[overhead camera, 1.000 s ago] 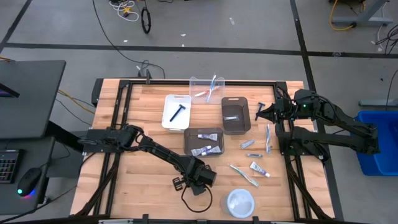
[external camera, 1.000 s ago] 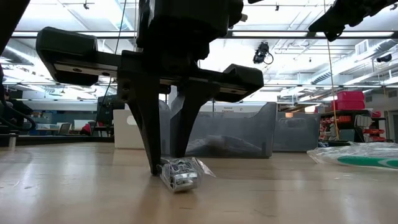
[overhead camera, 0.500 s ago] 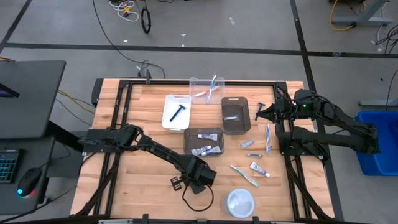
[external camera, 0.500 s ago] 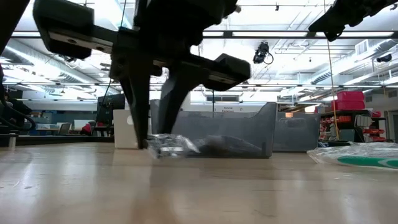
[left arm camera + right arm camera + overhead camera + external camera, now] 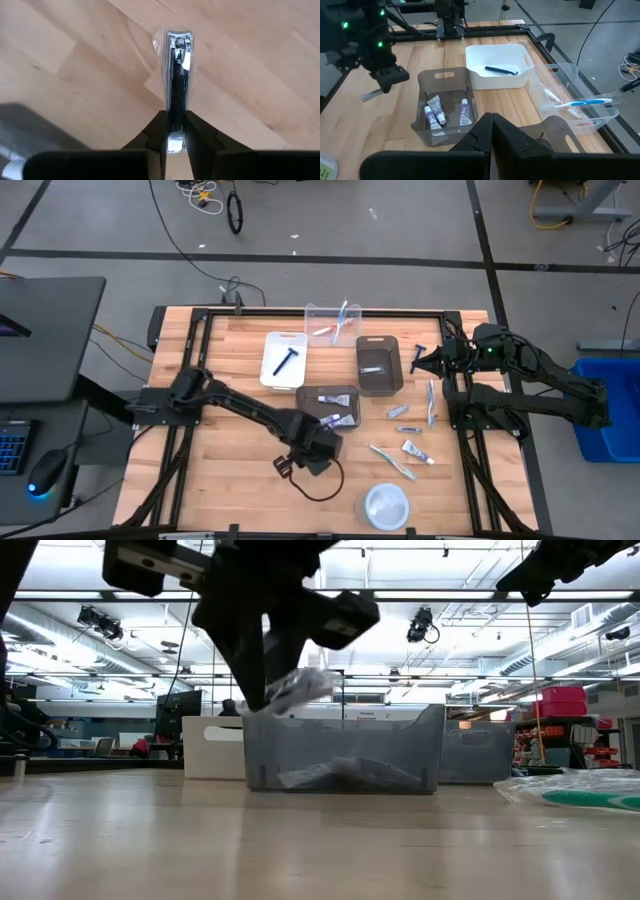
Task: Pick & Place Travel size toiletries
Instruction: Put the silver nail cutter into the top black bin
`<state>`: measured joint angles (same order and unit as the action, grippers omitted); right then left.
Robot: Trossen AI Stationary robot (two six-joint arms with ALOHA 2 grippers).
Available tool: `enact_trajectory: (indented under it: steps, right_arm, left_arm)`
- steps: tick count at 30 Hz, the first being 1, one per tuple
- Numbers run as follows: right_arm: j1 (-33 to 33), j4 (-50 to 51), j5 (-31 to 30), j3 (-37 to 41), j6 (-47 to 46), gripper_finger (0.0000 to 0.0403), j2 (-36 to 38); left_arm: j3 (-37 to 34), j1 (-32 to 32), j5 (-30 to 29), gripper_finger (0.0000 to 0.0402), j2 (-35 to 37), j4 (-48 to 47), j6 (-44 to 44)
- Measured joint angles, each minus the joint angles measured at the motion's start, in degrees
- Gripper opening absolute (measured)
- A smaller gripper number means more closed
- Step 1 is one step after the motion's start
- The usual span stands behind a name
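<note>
The left gripper point(image 5: 268, 690) has lifted clear, pinching the wrapped nail clipper point(image 5: 175, 75) tightly; the slick wrapper may slip.

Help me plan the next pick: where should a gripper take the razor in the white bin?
Grip the razor mid-handle, coming straight down: it lies flat and diagonal on the floor of the white bin, seemingly clear of the walls, so closing across the slim handle should work.

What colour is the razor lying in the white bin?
Blue, the razor in the white bin; clearest in the right wrist view.
</note>
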<state>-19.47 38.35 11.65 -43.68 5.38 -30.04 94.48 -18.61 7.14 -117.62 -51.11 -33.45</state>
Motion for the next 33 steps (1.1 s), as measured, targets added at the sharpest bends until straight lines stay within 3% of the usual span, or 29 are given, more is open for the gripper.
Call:
enact_trajectory:
  steps: [8,22,33]
  right_arm:
    - [-0.01,0.00,0.00,0.00,-0.01,0.0014,0.02]
    - [-0.01,0.02,-0.01,0.01,-0.01,0.0013,0.00]
    - [-0.01,0.02,0.01,0.02,-0.01,0.0013,0.01]
  left_arm:
    - [-14.99,0.42,-0.11,0.0054,11.78,13.55,7.39]
    - [-32.07,3.23,-4.84,0.0055,29.69,24.62,19.63]
    - [-35.48,7.40,-5.21,0.0053,37.11,25.49,19.66]
